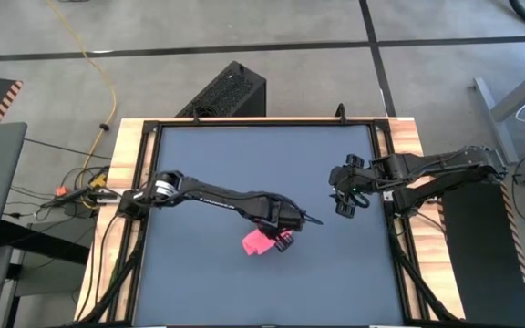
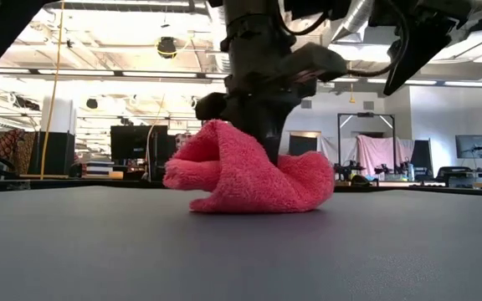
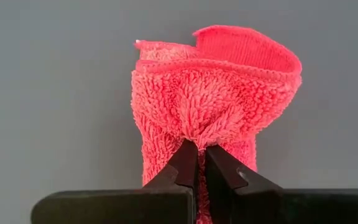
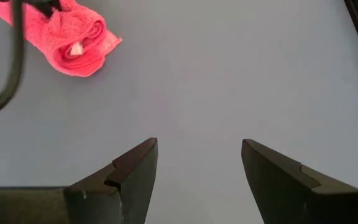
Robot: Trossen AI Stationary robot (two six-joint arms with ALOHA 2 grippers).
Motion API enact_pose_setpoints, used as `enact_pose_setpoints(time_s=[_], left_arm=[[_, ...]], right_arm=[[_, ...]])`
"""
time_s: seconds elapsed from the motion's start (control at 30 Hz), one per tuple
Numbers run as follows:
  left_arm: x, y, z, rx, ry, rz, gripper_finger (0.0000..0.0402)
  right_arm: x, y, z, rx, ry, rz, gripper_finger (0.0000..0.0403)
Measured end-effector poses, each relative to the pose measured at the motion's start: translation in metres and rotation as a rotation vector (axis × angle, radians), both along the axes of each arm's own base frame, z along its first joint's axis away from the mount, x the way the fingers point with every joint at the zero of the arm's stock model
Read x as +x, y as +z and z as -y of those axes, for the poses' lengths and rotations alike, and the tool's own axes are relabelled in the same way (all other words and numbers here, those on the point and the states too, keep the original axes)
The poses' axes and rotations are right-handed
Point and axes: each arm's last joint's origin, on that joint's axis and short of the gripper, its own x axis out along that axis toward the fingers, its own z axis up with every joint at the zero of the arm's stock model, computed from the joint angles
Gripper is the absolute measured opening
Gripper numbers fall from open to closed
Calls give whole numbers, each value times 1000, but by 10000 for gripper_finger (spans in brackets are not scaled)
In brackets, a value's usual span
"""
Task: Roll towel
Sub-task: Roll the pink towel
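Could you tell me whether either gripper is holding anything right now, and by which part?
The left gripper is shut on the towel, pinching a bunched fold at its middle. The right gripper is open over the mat, holding nothing.

towel (image 1: 259, 243) on mat (image 1: 244, 164), left hand (image 1: 285, 239) above

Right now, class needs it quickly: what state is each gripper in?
Left gripper: shut on the towel.
Right gripper: open, holding nothing, over bare mat.

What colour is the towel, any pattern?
Plain bright pink towel, no pattern; clearest in the left wrist view.
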Motion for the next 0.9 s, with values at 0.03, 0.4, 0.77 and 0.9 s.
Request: enact_pose_setpoints(time_s=[0.03, 0.4, 0.77, 0.9], left_arm=[[-1, 0, -2, 2, 5, -8, 0], [12, 4, 0, 10, -79, 124, 5], [12, 4, 0, 8, -62, 128, 37], [12, 4, 0, 9, -61, 132, 38]], right_arm=[[0, 0, 0, 0, 0, 0, 260], [0, 0, 0, 7, 3, -1, 260], [0, 0, 0, 8, 3, 0, 260], [0, 0, 0, 8, 3, 0, 260]])
